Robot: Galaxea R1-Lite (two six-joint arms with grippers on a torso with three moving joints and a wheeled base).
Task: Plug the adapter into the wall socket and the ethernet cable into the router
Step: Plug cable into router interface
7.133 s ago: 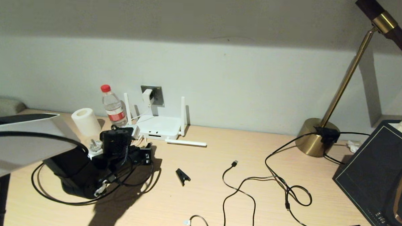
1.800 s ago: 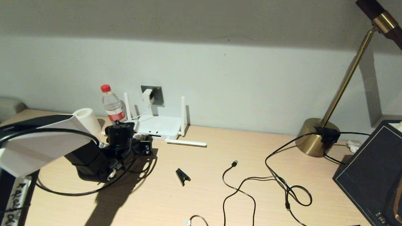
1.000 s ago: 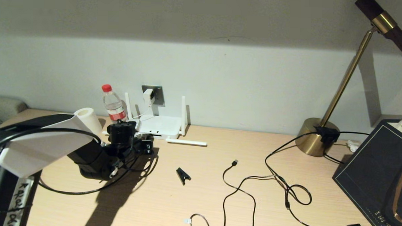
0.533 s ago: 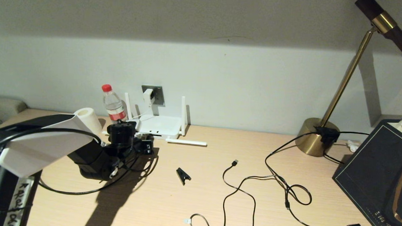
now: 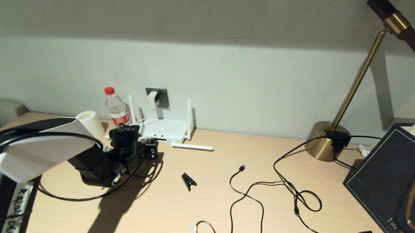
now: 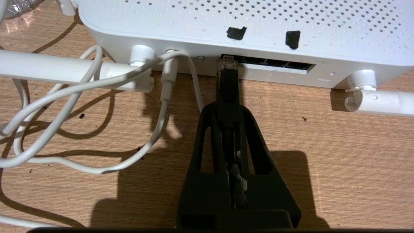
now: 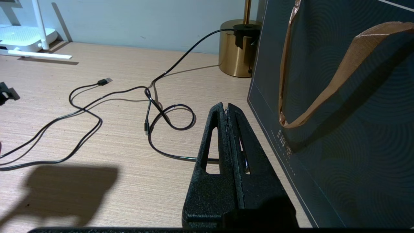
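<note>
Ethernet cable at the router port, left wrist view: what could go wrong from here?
1. The left gripper pinches the ethernet cable behind its clear plug, whose tip sits at the leftmost end of the router port slot; if it is slightly off, pushing may jam it or slide the router back.
2. The adapter's white cord lies right beside the plug; the fingers could snag it.
3. Opening before it is fully seated might let the plug fall out.

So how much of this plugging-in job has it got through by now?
The adapter already sits in the wall socket, so that part looks done. In hand: the left hand is shut on the ethernet cable, whose clear connector is at the router port slot; whether it has clicked in fully I cannot tell. Left: finish seating it and let go. The right hand idles, shut, beside a dark bag.
</note>
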